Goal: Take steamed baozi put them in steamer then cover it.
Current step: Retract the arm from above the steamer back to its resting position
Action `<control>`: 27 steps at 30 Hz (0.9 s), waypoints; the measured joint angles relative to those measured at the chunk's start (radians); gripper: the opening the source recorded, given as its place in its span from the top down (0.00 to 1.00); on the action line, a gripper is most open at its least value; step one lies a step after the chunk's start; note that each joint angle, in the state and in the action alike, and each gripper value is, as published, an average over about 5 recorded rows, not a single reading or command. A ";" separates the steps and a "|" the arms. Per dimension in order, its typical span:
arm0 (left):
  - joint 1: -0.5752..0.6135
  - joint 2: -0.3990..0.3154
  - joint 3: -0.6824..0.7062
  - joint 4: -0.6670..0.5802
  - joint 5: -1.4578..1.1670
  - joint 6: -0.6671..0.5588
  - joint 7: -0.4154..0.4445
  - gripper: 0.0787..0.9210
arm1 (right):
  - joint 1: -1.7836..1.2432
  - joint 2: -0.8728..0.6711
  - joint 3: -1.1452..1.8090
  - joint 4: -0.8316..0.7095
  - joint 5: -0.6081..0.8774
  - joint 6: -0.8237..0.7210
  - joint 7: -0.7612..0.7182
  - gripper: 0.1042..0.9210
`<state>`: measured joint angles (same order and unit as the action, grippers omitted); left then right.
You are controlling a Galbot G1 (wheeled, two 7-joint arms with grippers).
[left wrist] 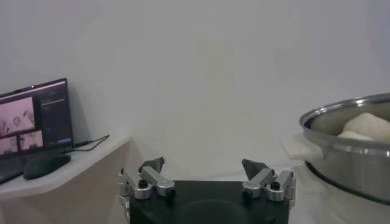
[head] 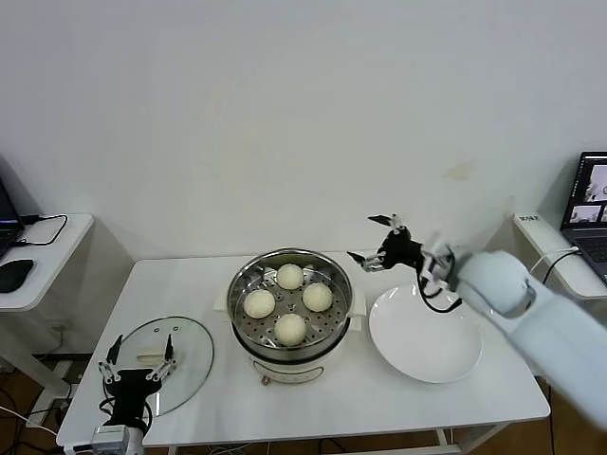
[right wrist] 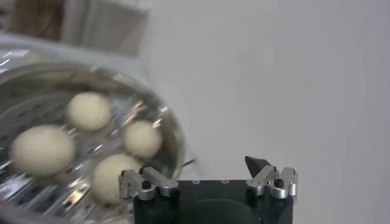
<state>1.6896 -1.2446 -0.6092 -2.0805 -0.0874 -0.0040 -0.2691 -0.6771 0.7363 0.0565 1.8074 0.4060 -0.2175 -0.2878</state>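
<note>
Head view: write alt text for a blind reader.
Four cream-white baozi sit in the round steel steamer, uncovered. The open right gripper hovers beside it above a white plate; the open left gripper hovers over the glass lid.

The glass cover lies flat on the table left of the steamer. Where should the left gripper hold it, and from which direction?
Grip the cream-white oblong handle at the centre of the cover, coming down from above. The lid lies flat and its rim is thin, so the raised handle is probably the only part the jaws can close across, on its narrow sides. The left gripper is open above the lid's near side, well above the handle.
</note>
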 measured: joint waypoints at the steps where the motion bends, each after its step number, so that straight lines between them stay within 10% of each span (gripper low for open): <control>1: -0.002 0.000 0.003 0.005 0.006 -0.003 -0.001 0.12 | -0.063 0.028 0.062 -0.002 -0.013 0.027 0.002 0.12; 27: -0.058 0.100 -0.108 0.245 1.051 -0.037 0.020 0.12 | -0.770 0.553 0.788 -0.041 -0.077 0.212 0.006 0.12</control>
<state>1.6314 -1.1444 -0.7174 -1.8354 0.9638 -0.0410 -0.2491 -1.4474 1.2890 0.8446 1.7666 0.3285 -0.0054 -0.2818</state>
